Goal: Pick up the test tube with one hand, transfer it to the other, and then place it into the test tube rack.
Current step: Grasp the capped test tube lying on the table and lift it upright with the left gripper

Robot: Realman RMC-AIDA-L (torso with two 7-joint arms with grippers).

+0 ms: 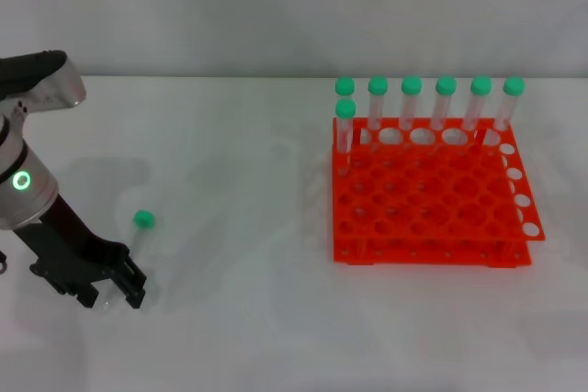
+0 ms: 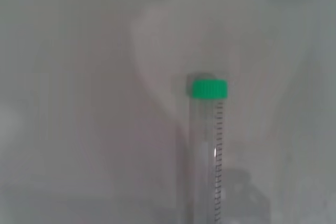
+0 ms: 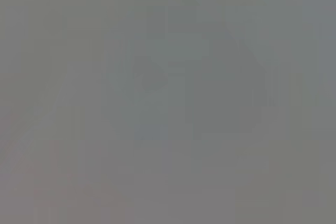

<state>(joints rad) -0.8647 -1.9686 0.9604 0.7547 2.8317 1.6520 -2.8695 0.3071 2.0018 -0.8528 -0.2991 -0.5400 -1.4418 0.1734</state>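
The test tube (image 1: 135, 243) lies on the white table at the left, its green cap (image 1: 142, 219) pointing away from me. My left gripper (image 1: 114, 293), black on a silver-grey arm with a green ring light (image 1: 20, 181), is down at the tube's tapered end, with a finger on each side of it and the jaws apart. The left wrist view shows the tube (image 2: 206, 150) lengthwise with its cap at the far end. The orange-red test tube rack (image 1: 427, 199) stands at the right. My right gripper is out of view; its wrist view shows only grey blur.
Several green-capped tubes (image 1: 445, 103) stand upright along the rack's back row, and one more (image 1: 344, 124) stands at its left edge. A stretch of bare white table (image 1: 239, 227) lies between the lying tube and the rack.
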